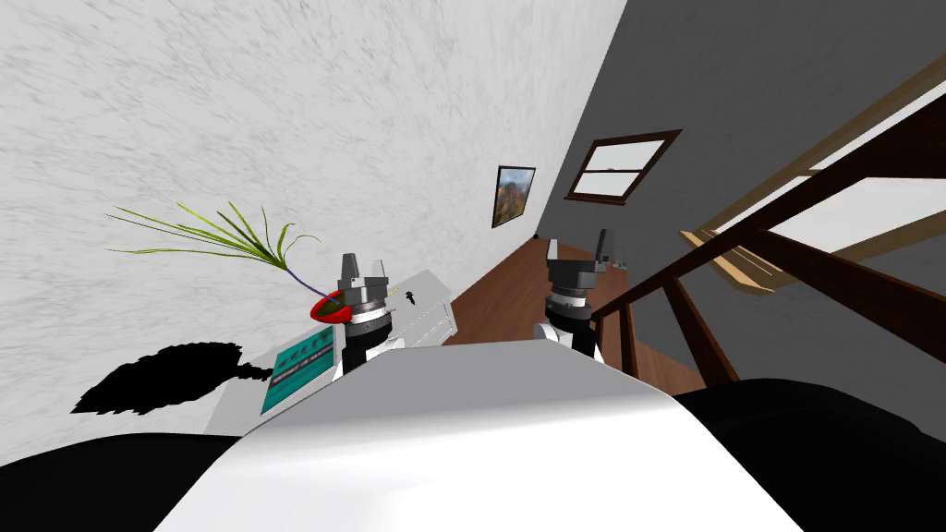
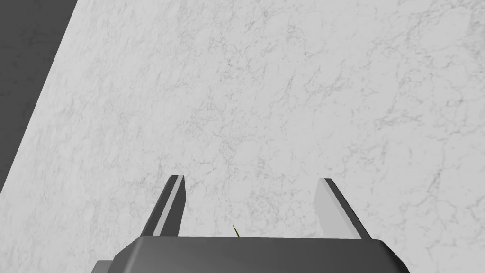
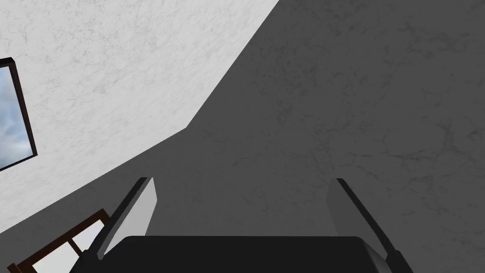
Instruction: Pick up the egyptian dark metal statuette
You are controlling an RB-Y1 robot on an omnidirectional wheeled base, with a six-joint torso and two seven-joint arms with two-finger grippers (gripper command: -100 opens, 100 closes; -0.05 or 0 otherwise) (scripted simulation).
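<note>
My left claw (image 2: 251, 179) and right claw (image 3: 244, 179) both gape open. If I swing the left one toward the small black statuette (image 1: 409, 296) nearby, I may clip the red bowl-shaped vase (image 1: 325, 308) beside it.

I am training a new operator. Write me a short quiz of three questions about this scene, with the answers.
1. True or false: the small dark statuette stands on the table, held by no hand.
2. Which lies nearest the red vase? A) the teal book B) the window C) the wall picture
3. Fill in: the fingers of the left hand and the right hand stand ____.
Key: 1 true; 2 A; 3 open.
</note>
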